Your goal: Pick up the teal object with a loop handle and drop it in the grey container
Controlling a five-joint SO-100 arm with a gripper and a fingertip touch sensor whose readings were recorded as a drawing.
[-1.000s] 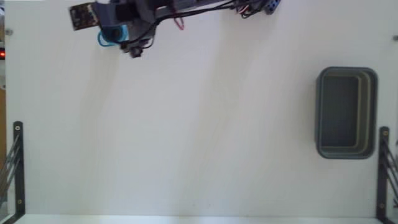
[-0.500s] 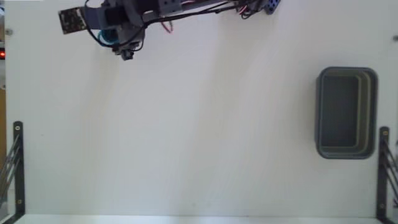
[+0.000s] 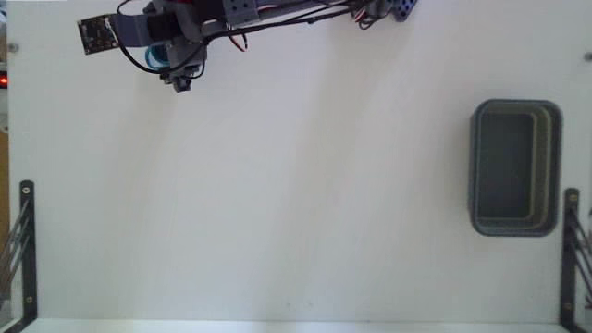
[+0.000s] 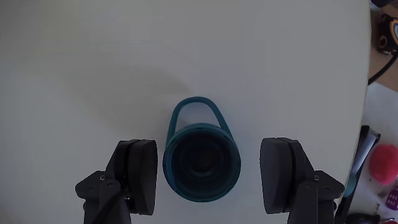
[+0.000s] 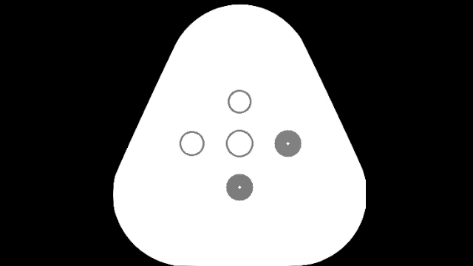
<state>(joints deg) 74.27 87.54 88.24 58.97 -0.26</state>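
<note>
- Teal cup (image 4: 201,167) with its loop handle sits on the white surface (image 3: 296,203), seen from above in the wrist view with its dark hollow centre facing the camera and the thin loop pointing toward the top of that view.
- End effector (image 4: 211,177) is spread wide around the cup: the left finger (image 4: 138,176) stands just beside the cup's rim, while the right finger (image 4: 283,174) is clearly apart from it, with bare surface showing between.
- In the fixed view the cup (image 3: 154,57) shows only as a sliver of teal under the arm (image 3: 222,14), at the far left of the surface, near the top edge of the picture.
- Grey container (image 3: 556,166) lies at the right side of the surface in the fixed view, well apart from the cup and arm; its darker inside holds nothing visible.
- Black metal brackets (image 3: 25,250) stand at the near left and near right edges of the fixed view.
</note>
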